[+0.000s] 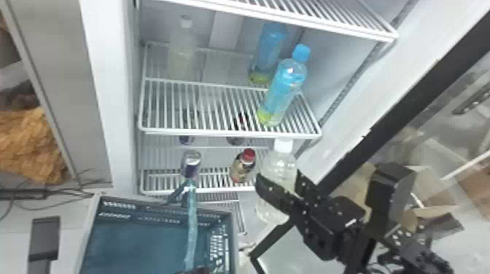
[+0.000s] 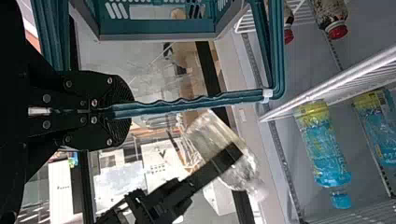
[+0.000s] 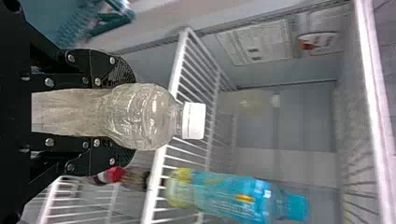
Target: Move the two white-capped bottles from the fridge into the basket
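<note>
1. Right hand (image 1: 280, 183): pinching a white-capped bottle (image 1: 279, 164) between its two fingers, one against each side.
2. That bottle is roughly upright, cap at the top, outside the fridge (image 1: 109, 91) and in front of its shelves, to the right of the basket (image 1: 235, 244).
3. Left hand (image 1: 197, 270): pressed together on the basket's raised handle (image 1: 191, 222), pinching it.
4. The basket is in front of the fridge, on the left.
5. The other white-capped bottle (image 1: 181, 54) stands at the back left of the upper shelf (image 1: 226, 133).
6. Two blue bottles stand on that shelf's right side: one near the front (image 1: 286, 85), one farther back (image 1: 269, 47).
7. On the lower shelf (image 1: 218, 190), a red-capped bottle (image 1: 243, 168) stands to the right of a can (image 1: 191, 165).
</note>
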